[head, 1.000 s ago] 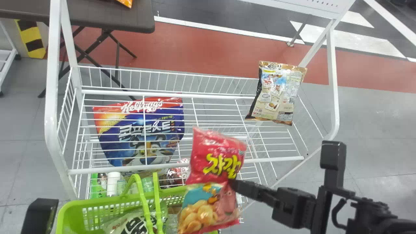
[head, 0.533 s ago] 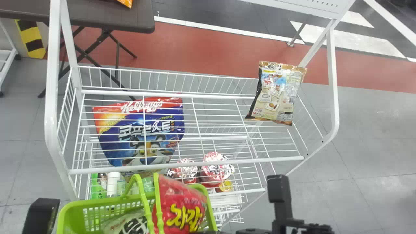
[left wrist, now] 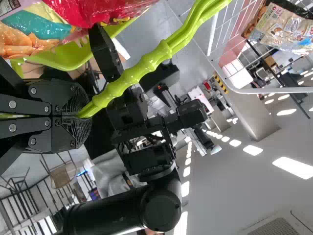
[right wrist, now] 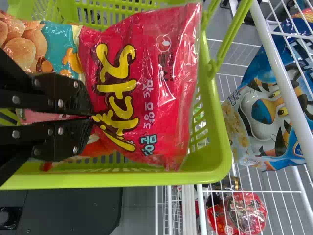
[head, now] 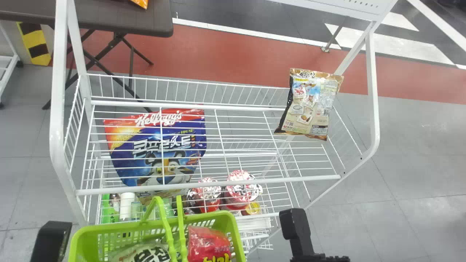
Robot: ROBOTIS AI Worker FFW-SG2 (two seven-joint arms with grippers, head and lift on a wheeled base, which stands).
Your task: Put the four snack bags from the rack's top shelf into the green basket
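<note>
In the head view the right gripper's black housing (head: 296,233) is beside the green basket (head: 233,218). The right gripper (right wrist: 93,117) is shut on the red snack bag (right wrist: 142,88), which is within the basket's opening; the bag's red top (head: 207,242) shows inside the rim. A pale bag (head: 145,251) lies to its left in the basket. On the left, part of the left gripper's housing (head: 51,240) shows; the left gripper (left wrist: 80,116) is shut on the basket handle (left wrist: 129,78). A brown snack bag (head: 311,103) leans at the top shelf's (head: 207,184) right end.
Through the top shelf's wires a blue cereal bag (head: 160,149) is visible below. Red-and-white cups (head: 240,189) and bottles (head: 127,205) stand lower in the rack, just beyond the basket. White posts (head: 58,109) frame the rack; a dark table (head: 120,18) is behind.
My right gripper has carried the red bag left and down toward me, from in front of the rack into the basket's opening. The basket has shifted slightly right and down.
</note>
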